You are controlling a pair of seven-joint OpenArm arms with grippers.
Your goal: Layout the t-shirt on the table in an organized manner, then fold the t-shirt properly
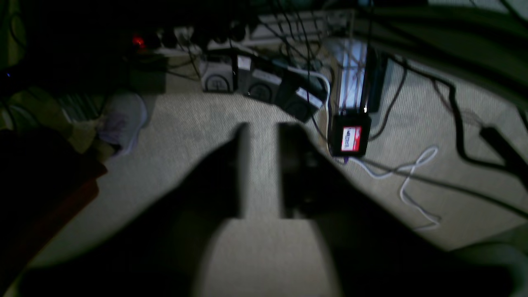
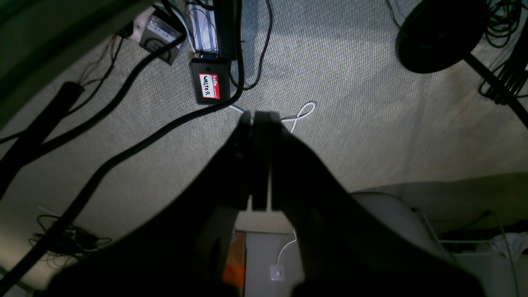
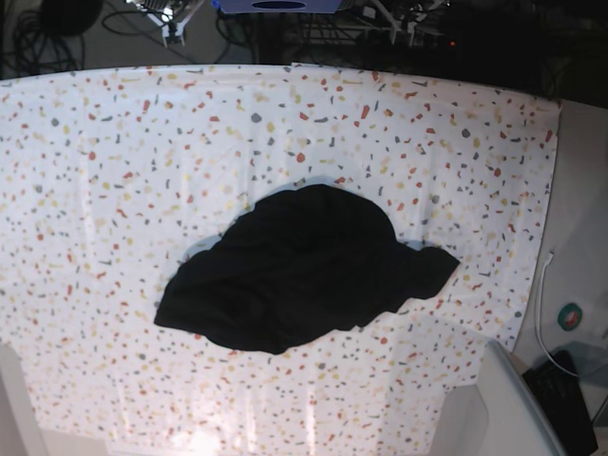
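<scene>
Lying crumpled near the middle of the table (image 3: pixel 114 142), one black t-shirt (image 3: pixel 304 271) runs its long axis from lower left to right in the base view. Only the ends of both arms show there, at the top edge. Both wrist cameras look at carpet: the left gripper (image 1: pixel 263 144) stands narrowly parted and empty, the right gripper (image 2: pixel 258 119) pressed closed, holding nothing

The t-shirt (image 3: pixel 304 271) lies bunched up on the bench (image 3: pixel 114 152), near its middle and a bit toward the front edge. There is bare bench on every side of it. Cables (image 3: pixel 142 19) lie on the floor behind the bench's far edge.
</scene>
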